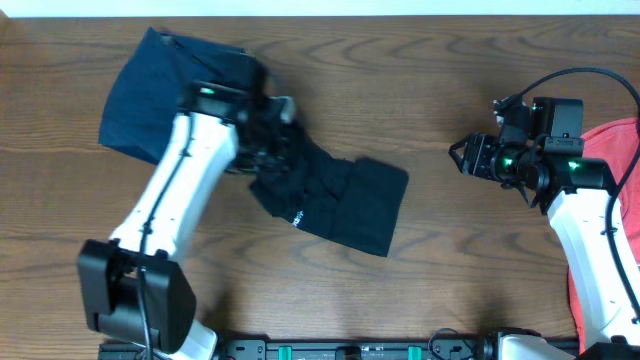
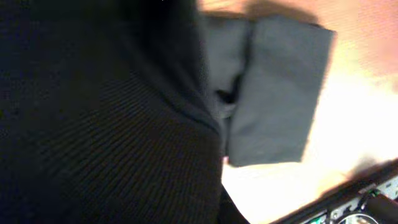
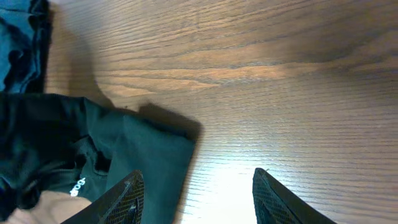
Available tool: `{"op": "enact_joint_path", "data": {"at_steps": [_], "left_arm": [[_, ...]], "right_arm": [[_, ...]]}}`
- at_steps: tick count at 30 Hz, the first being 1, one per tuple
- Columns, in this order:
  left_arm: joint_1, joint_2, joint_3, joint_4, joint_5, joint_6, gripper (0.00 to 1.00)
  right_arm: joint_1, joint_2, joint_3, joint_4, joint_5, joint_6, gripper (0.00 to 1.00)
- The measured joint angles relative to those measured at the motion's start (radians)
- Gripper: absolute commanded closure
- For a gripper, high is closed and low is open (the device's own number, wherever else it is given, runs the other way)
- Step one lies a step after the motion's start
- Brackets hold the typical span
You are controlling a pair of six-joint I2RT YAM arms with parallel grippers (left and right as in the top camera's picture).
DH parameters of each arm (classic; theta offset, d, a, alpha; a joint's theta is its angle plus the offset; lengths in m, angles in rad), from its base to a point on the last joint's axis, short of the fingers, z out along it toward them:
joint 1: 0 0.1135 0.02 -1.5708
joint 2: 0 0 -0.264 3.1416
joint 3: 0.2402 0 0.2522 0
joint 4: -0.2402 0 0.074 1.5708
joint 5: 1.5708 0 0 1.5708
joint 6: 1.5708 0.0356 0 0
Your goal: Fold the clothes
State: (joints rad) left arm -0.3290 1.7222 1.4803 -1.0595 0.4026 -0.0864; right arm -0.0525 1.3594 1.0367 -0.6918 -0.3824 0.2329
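Note:
The black T-shirt (image 1: 345, 200) lies bunched and partly folded in the middle of the table, a small white print mark (image 1: 297, 217) showing on it. My left gripper (image 1: 268, 148) is at its upper left end, shut on the black cloth. In the left wrist view that cloth (image 2: 106, 124) fills the frame and hides the fingers; the folded part (image 2: 280, 93) lies beyond. My right gripper (image 1: 460, 156) hovers open to the right of the shirt. Its two fingertips (image 3: 124, 196) stand wide apart over bare wood, by the black T-shirt's edge (image 3: 143, 155).
A navy-blue garment (image 1: 160, 85) lies at the back left, partly under my left arm, and shows again as a navy-blue garment (image 3: 18, 43) in the right wrist view. A coral-red T-shirt (image 1: 612, 135) sits at the right edge under my right arm. The wooden table (image 1: 430, 70) carries everything.

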Motion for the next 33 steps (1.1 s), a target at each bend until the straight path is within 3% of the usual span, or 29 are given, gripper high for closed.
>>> {"op": "enact_joint_path", "data": {"at_steps": [9, 11, 14, 16, 22, 29, 33], "left_arm": [[-0.267, 0.072, 0.0, 0.178, -0.04, -0.169, 0.92], [-0.305, 0.111, 0.0, 0.196, -0.055, -0.189, 0.83], [-0.348, 0.176, 0.0, 0.233, -0.067, -0.231, 0.83], [-0.367, 0.209, 0.0, 0.267, -0.064, -0.25, 0.71], [-0.415, 0.235, 0.001, 0.339, -0.002, -0.313, 0.57], [-0.408, 0.234, 0.0, 0.234, 0.043, -0.336, 0.57], [-0.333, 0.205, 0.0, 0.146, 0.047, -0.332, 0.56]], "right_arm": [[0.0, 0.0, 0.0, -0.035, 0.079, 0.0, 0.45], [0.0, 0.0, 0.0, -0.044, 0.087, 0.0, 0.45], [0.0, 0.0, 0.0, -0.051, 0.093, 0.0, 0.45], [0.0, 0.0, 0.0, -0.052, 0.096, 0.0, 0.45], [0.0, 0.0, 0.0, -0.052, 0.1, 0.0, 0.43], [0.001, 0.0, 0.0, -0.056, 0.102, -0.005, 0.27], [0.031, 0.008, -0.014, -0.029, 0.084, -0.012, 0.25]]}}
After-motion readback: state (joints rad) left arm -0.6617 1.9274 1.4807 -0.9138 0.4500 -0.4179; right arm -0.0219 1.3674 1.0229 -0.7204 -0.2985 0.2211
